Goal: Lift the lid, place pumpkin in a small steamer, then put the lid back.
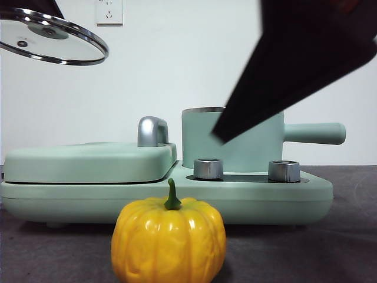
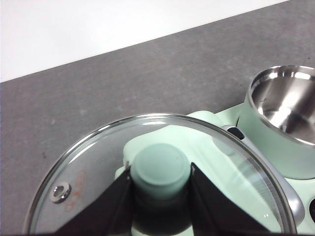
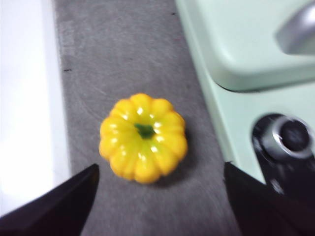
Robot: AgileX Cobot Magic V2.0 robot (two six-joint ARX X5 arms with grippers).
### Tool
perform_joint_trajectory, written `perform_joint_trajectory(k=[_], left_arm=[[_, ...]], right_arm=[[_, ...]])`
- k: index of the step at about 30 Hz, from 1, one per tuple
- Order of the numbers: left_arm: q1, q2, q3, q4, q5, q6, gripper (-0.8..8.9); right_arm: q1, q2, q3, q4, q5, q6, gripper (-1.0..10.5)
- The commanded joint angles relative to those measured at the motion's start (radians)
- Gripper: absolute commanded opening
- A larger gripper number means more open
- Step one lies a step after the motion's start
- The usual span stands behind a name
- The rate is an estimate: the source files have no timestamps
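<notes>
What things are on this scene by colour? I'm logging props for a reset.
Yellow-orange: 1, the pumpkin.
Mint-green: 3, the small steamer, the griddle cover, the cooker base.
Clear glass: 1, the lid, held up by the left end effector.
Silver: 2, the dials.
Total: 7.
</notes>
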Motion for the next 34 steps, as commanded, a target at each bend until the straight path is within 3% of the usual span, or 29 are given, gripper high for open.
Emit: perform_joint_trajectory(k=[1, 12, 18, 23, 29, 34], left_arm=[[0.008, -0.010, 0.017, 0.014, 0.004, -0.008, 0.15], [0.012, -0.010, 0.017, -0.025, 0.004, 0.006, 0.15], [0.025, -0.010, 0.017, -0.024, 0.004, 0.007, 0.15], [0.035, -0.010, 0.017, -0.025, 0.004, 0.007, 0.15], [0.037, -0.010, 0.017, -0.024, 0.004, 0.008, 0.15], [0.037, -0.010, 0.017, -0.023, 0.004, 0.008, 0.15]], right_arm=[[0.020, 0.061, 0.018, 0.039, 0.003, 0.023, 4.4], [0.033, 0.241, 0.018, 0.159, -0.055, 0.043, 5.0], [0.045, 0.329, 0.019, 0.216, -0.079, 0.090, 5.0], [0.051, 0.351, 0.020, 0.201, -0.048, 0.156, 3.9], [0.043, 0.245, 0.073, 0.032, -0.032, 0.245, 3.7], [0.033, 0.137, 0.210, -0.256, 0.138, 0.396, 3.7]])
